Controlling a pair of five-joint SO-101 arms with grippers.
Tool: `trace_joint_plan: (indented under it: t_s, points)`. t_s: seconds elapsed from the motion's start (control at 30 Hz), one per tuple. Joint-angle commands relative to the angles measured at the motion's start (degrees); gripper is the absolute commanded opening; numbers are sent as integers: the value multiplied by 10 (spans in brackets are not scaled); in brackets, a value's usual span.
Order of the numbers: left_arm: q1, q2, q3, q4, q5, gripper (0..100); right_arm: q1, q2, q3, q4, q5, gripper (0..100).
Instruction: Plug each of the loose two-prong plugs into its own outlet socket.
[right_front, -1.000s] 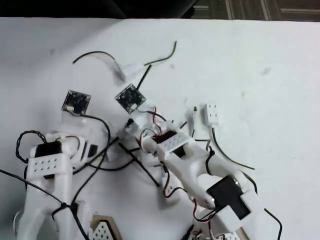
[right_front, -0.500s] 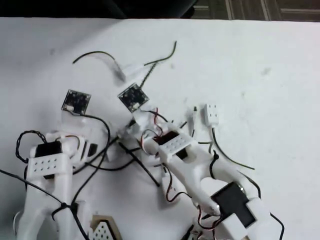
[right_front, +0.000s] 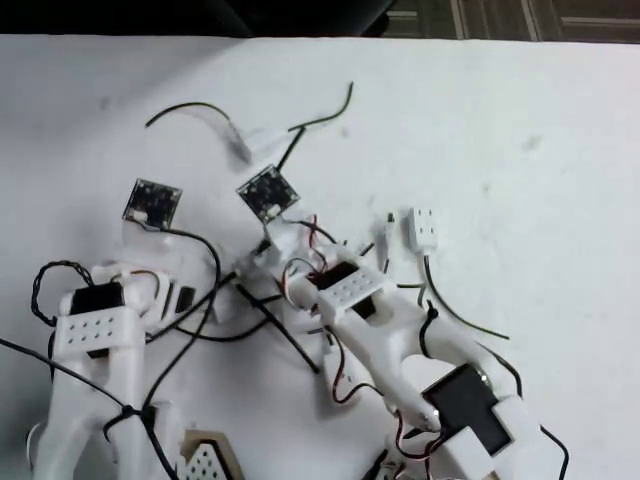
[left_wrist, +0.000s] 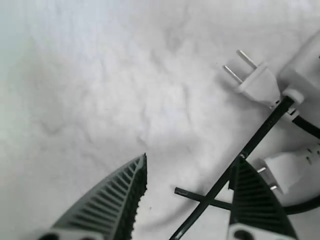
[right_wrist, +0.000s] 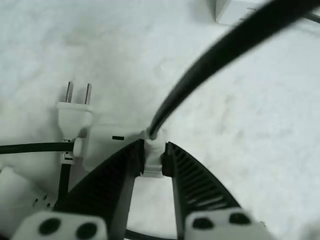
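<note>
While the left arm (right_front: 92, 330) sits just as it did a second ago, down at the table's seven o'clock, the right arm (right_front: 400, 340) is the one that has shifted. Its elbow has slid out toward five o'clock and its wrist has edged a shade toward three. For the last half second it has hardly stirred. From where I stand, that reads as a grip being settled rather than a carry.

The right gripper (right_wrist: 154, 146) has its fingers drawn in narrow on the white collar of a plug (right_wrist: 152, 162), just where the black cord (right_wrist: 225, 47) runs out of it. I can't see that plug's prongs. A second plug (right_wrist: 74, 117) lies flat on the table (right_wrist: 260, 130) just beside it, both prongs bare. The left gripper (left_wrist: 190, 162) hangs with its fingers spread wide and nothing caught between them, a loose plug (left_wrist: 257, 82) lying near.

An outlet block (right_front: 422, 228) lies right at the right gripper's fingers, up against the held plug. I judge nothing is plugged in yet. The held plug needs only pressing in, and the tangle of cords is likely to drag.
</note>
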Motion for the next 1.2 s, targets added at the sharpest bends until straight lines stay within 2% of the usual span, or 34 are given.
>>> trace_joint_plan:
  t_s: [0.0, 0.4, 0.57, 0.8, 0.97, 1.17]
  points:
    - [-3, -15, -2, -8, 6, 268, 6, 14, -23, 0, 0, 17]
    - [-3, -15, -2, -7, 5, 268, 7, 73, -80, 111, -5, 17]
    - [-4, -15, -2, -6, 5, 268, 6, 77, -78, 149, -33, 17]
    - [-3, -15, -2, -6, 4, 268, 7, 52, -103, 151, -36, 17]
    - [-3, -18, 6, -9, 4, 267, 38, 10, -147, 151, -37, 17]
    - [-3, -18, 6, -9, 4, 267, 94, 42, -223, 151, -37, 17]
